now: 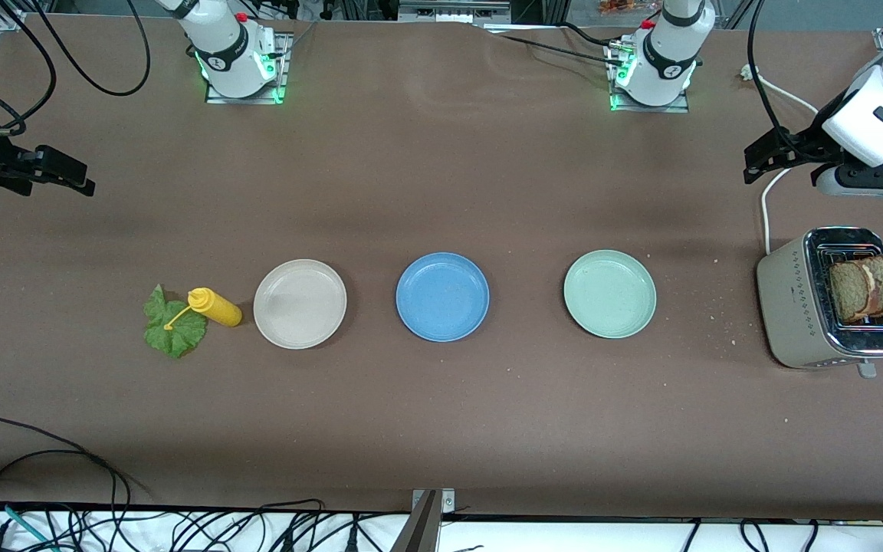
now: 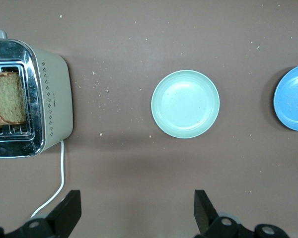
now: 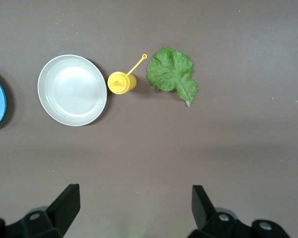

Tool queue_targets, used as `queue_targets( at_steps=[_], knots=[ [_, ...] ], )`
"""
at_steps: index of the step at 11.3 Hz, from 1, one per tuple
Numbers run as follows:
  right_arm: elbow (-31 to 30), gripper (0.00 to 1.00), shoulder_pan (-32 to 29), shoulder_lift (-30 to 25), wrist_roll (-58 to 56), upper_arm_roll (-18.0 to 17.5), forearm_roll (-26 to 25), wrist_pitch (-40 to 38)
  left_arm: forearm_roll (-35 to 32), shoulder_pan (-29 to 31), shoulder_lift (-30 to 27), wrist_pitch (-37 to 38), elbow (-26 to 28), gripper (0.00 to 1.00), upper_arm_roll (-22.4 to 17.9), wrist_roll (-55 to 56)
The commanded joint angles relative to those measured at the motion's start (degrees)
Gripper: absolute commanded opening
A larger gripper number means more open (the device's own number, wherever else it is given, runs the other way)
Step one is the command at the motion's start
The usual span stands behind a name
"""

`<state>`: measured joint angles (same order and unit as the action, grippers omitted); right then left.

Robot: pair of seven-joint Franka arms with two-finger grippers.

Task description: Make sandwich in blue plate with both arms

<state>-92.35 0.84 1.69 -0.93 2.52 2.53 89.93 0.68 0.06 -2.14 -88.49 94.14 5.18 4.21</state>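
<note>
The blue plate lies bare in the middle of the table, between a beige plate and a pale green plate. Two brown toast slices stand in a toaster at the left arm's end. A green lettuce leaf lies flat at the right arm's end. An assembled sandwich is out of view. My left gripper hangs open and holds nothing, over bare table by the toaster's white cord. My right gripper hangs open with nothing in it, over bare table near the lettuce leaf.
A yellow squeeze bottle stands between the lettuce and the beige plate, its cap strap lying over the leaf. Crumbs dot the table near the toaster. Black cables run along the table edge nearest the front camera.
</note>
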Motion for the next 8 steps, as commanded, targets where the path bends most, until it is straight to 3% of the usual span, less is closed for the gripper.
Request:
queue_targets(
  at_steps=[1, 8],
  knots=[
    [-0.7, 1.0, 0.0, -0.7, 0.0, 0.1, 0.8, 0.8, -0.4, 0.3, -0.9, 0.8, 0.3, 1.0, 0.1, -0.4],
    [-0.2, 1.0, -0.2, 0.1, -0.4, 0.4, 0.5, 0.3, -0.4, 0.3, -0.9, 0.8, 0.3, 1.0, 0.2, -0.4]
  ],
)
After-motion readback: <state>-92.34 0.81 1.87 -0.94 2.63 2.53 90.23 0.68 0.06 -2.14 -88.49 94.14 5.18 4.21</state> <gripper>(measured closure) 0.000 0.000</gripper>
